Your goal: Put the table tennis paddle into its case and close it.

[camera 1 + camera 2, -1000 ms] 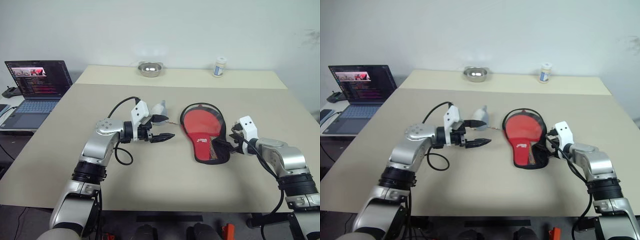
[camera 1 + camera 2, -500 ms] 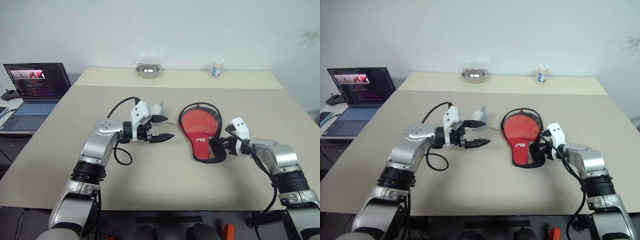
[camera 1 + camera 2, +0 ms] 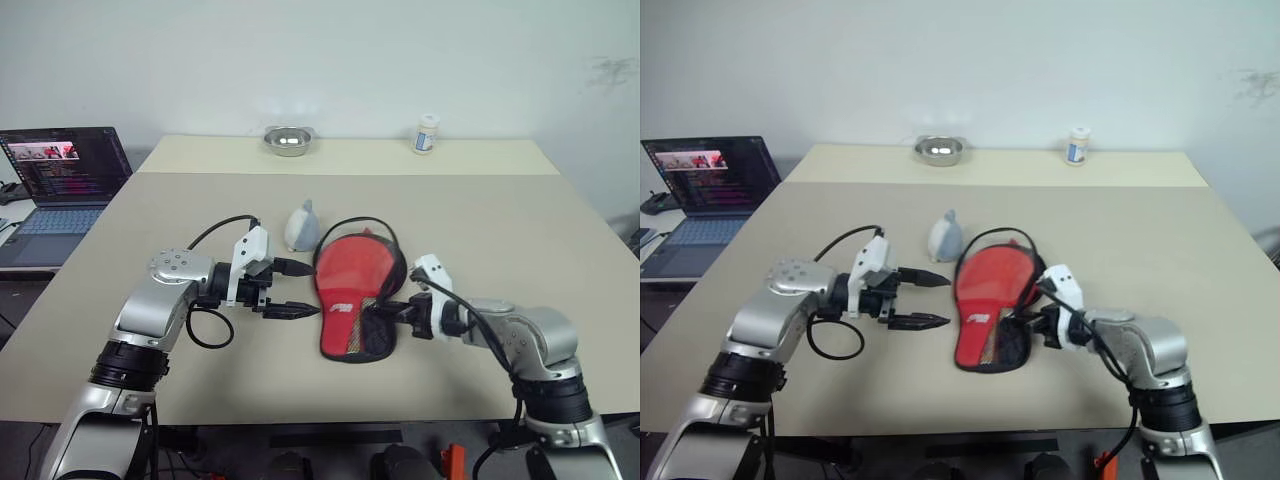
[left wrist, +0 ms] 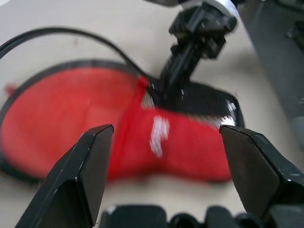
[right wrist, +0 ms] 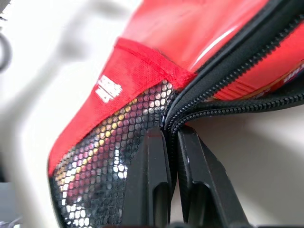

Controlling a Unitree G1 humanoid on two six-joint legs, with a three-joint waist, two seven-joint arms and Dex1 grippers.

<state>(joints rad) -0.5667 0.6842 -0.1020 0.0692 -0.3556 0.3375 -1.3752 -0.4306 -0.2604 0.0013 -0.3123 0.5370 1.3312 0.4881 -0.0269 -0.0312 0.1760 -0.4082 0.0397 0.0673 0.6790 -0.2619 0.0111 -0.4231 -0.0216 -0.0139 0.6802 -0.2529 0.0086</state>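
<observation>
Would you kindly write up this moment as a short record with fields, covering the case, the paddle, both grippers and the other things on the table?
case: red and black case lying flat on the table, zip partly open along its edge
paddle: red table tennis paddle inside the case, seen through the clear side
right gripper: right gripper shut on the case's zip edge at the handle end
left gripper: left gripper open, beside the case, holding nothing
other items: grey funnel-like object near the case; metal bowl and small white bottle at the far edge; laptop on a side desk
</observation>
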